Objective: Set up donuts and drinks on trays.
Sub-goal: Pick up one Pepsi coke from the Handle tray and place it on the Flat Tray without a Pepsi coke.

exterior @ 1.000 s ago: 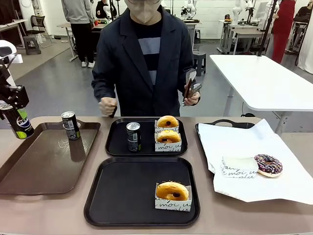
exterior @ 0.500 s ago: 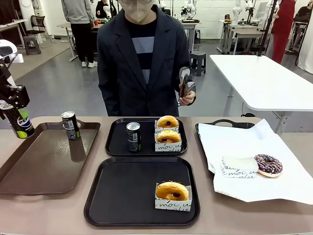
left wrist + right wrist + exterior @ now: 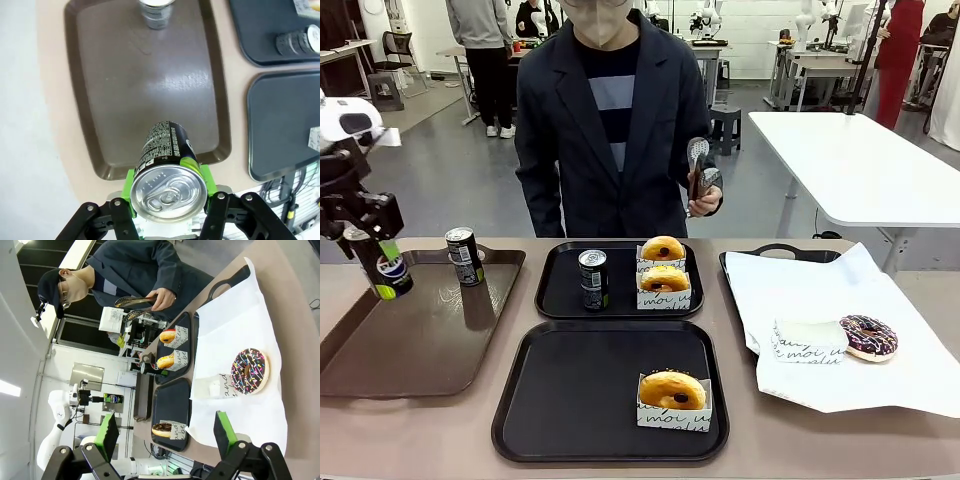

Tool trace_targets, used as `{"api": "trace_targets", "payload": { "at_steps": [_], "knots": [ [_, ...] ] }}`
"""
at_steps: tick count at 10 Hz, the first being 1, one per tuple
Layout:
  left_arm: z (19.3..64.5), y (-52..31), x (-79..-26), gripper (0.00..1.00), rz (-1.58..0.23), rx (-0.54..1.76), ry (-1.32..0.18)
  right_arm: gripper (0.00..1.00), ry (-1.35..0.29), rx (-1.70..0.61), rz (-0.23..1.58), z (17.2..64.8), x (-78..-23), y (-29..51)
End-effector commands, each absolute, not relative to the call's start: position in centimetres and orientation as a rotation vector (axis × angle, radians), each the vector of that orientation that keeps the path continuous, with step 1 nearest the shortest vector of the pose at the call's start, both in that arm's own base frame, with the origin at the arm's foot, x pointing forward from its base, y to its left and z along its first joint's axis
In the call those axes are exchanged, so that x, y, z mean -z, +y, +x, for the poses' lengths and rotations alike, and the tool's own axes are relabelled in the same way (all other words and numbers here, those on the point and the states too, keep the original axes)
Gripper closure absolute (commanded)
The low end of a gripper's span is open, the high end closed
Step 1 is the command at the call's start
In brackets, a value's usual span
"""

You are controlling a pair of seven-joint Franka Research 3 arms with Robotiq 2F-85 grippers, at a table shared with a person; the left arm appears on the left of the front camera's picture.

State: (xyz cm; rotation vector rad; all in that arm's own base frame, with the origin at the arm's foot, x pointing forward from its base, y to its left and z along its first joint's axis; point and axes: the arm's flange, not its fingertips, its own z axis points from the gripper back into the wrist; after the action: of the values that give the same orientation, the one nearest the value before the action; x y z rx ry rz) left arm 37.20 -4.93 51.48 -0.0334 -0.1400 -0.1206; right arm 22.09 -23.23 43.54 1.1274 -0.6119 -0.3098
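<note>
My left gripper (image 3: 368, 243) is shut on the black Pepsi can (image 3: 388, 268) with a green band and holds it in the air above the left rim of the brown tray (image 3: 410, 345). In the left wrist view the Pepsi can (image 3: 167, 172) sits between the green pads, silver top toward the camera. The far black tray (image 3: 558, 298) carries a dark can (image 3: 593, 279) and two sleeved donuts (image 3: 664, 263). One sleeved donut (image 3: 672, 391) rests on the near black tray (image 3: 580, 400). My right gripper (image 3: 166, 436) is open, high above the table's right end.
Another dark can (image 3: 465, 256) stands at the back of the brown tray. At the right, a chocolate sprinkled donut (image 3: 868, 336) and an empty sleeve (image 3: 808, 340) lie on white paper (image 3: 820, 290). The person across the table holds metal tongs (image 3: 700, 168) at chest height.
My left gripper has carried the Pepsi can rightward and a little lower, from beyond the brown tray's left edge to above its rim. The person kept the tongs at chest height.
</note>
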Motion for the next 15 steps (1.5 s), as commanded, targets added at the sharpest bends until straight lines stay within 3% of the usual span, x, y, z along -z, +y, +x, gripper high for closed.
{"api": "trace_targets", "payload": {
  "at_steps": [1,10,13,15],
  "knots": [
    [35.8,-6.7,-50.8,0.42,-0.027,0.193,-0.142,0.0,-0.638,0.299,1.143,22.3,-43.5,-23.3],
    [35.6,-21.8,-48.2,0.42,-0.058,0.291,-0.106,0.0,-0.638,0.299,1.143,22.3,-43.5,-23.3],
    [35.2,-19.2,-49.2,0.42,0.037,0.303,-0.1,0.0,-0.638,0.299,1.143,22.3,-43.5,-23.3],
    [35.0,-22.5,-47.6,0.42,-0.042,0.316,-0.091,0.0,-0.638,0.299,1.143,22.3,-43.5,-23.3]
  ]
}}
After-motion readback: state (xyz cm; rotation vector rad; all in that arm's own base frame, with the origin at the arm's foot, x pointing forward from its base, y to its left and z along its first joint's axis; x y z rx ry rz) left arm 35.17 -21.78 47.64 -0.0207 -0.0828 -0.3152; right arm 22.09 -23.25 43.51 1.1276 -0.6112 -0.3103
